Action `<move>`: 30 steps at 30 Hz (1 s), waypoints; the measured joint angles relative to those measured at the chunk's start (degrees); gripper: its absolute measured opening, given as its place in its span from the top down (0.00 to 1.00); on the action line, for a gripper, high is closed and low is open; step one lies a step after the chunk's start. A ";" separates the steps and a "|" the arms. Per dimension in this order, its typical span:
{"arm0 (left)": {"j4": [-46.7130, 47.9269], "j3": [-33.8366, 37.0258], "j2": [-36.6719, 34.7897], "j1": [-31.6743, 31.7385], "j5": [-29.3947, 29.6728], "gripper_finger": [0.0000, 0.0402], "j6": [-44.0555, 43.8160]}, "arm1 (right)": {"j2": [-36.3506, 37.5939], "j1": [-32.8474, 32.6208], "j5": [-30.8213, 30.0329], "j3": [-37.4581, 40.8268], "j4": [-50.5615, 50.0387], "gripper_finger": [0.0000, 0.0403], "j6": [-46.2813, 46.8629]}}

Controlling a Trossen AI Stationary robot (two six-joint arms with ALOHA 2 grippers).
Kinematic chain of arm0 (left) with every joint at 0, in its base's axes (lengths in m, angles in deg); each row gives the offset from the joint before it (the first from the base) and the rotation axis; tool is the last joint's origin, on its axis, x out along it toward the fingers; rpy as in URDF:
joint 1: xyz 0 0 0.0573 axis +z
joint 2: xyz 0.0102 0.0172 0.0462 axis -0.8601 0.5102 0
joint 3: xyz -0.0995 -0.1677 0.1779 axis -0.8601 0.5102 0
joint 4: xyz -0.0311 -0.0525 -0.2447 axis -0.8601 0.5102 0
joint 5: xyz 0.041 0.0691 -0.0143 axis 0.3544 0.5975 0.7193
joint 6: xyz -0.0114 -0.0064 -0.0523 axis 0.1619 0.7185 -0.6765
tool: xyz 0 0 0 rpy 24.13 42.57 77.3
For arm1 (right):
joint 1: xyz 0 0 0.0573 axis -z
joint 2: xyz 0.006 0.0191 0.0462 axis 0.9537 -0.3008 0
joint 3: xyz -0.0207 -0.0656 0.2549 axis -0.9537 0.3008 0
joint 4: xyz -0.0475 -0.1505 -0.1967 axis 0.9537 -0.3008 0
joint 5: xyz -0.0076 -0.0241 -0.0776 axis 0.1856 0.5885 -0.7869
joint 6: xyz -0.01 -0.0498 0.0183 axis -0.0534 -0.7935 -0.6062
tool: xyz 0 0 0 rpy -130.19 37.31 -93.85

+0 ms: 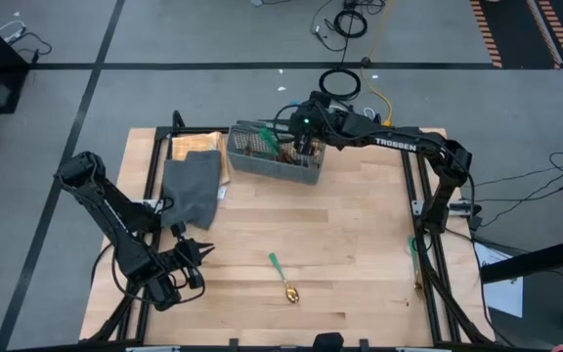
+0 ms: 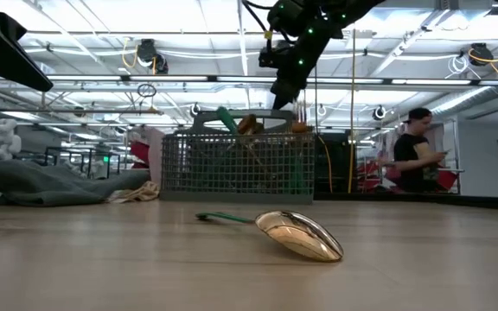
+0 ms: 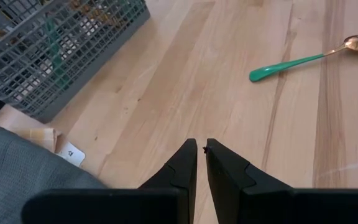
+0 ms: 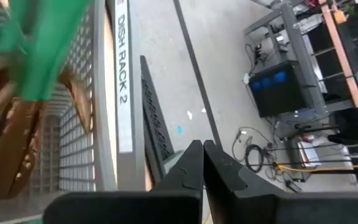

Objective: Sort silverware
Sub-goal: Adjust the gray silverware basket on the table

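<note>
While the left gripper (image 1: 200, 252) rests low near the table's front-left corner with its fingers (image 3: 185, 167) nearly together and holding nothing, the right gripper (image 1: 306, 147) hangs above the grey mesh basket (image 1: 274, 154) at the back of the wooden table (image 1: 360, 244), its fingers (image 4: 194, 163) likewise closed and empty. Several pieces of silverware (image 2: 251, 126) stand upright inside the basket. One green-handled gold spoon (image 1: 282, 277) lies alone on the bare table toward the front. A grey folded cloth (image 1: 192, 186) lies just beside the basket. A person (image 2: 413, 155) stands in the room behind.
</note>
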State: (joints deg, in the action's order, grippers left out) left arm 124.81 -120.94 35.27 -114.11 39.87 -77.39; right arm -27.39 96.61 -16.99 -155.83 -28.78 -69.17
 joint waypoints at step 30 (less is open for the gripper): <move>-1.01 0.00 0.01 0.00 2.15 0.89 0.09 | -7.28 -25.53 11.70 4.07 7.81 1.00 16.80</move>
State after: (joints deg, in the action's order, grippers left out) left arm 123.80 -120.94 35.28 -114.11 42.02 -77.30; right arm -34.67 71.08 -5.30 -151.76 -20.97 -52.37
